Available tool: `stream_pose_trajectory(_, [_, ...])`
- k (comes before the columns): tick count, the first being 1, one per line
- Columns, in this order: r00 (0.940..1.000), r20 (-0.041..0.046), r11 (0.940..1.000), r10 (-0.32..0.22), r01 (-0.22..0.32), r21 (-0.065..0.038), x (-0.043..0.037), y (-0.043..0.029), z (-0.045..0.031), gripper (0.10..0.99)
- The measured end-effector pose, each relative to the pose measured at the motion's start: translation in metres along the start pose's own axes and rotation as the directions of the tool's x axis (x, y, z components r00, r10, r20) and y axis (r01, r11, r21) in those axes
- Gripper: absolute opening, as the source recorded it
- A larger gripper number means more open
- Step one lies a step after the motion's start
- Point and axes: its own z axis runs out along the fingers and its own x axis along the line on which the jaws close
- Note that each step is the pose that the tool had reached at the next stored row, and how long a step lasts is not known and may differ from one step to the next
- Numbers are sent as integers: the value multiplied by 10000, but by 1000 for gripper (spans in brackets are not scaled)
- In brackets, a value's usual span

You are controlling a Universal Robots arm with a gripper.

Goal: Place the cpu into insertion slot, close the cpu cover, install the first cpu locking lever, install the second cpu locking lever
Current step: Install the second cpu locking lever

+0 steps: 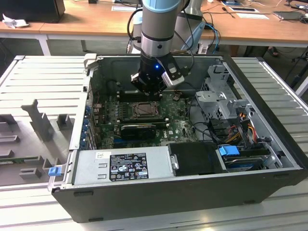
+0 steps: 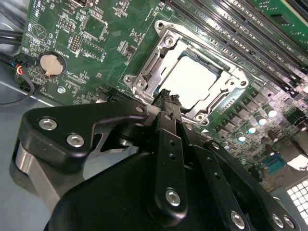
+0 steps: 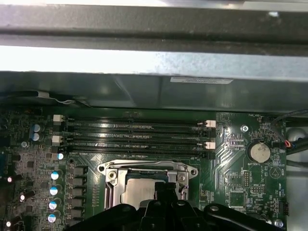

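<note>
The cpu [image 2: 195, 79] lies flat in the motherboard socket, its pale silver top showing through the square window of the cpu cover [image 2: 159, 53], which lies down around it. In the first wrist view the cpu [image 3: 137, 192] and the cpu cover [image 3: 147, 169] sit just beyond my fingertips. My gripper [image 2: 166, 100] is shut with nothing in it, its tip right at one edge of the socket frame. In the exterior view the gripper [image 1: 147, 95] hangs just above the socket [image 1: 144, 109]. Whether the locking levers are latched I cannot tell.
The motherboard [image 1: 180, 127] lies inside an open computer case [image 1: 269, 144]. Memory slots [image 3: 134, 137] run beside the socket, and a coin battery [image 3: 260, 152] sits nearby. A power supply [image 1: 122, 166], drive cage [image 1: 216, 96] and cables [image 1: 240, 127] crowd the case's near and right sides.
</note>
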Motion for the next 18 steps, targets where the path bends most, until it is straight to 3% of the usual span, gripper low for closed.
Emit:
stream_pose_trajectory(9, [10000, -1, 10000, 0, 0, 13, 1, -28, -2, 106])
stream_pose_trajectory(14, [10000, -1, 10000, 0, 0, 14, 1, -25, -77, 106])
stream_pose_trajectory(16, [10000, -1, 10000, 0, 0, 14, 6, -97, -83, 106])
stream_pose_trajectory(18, [10000, 0, 10000, 1, -1, 13, 7, -124, -83, 106])
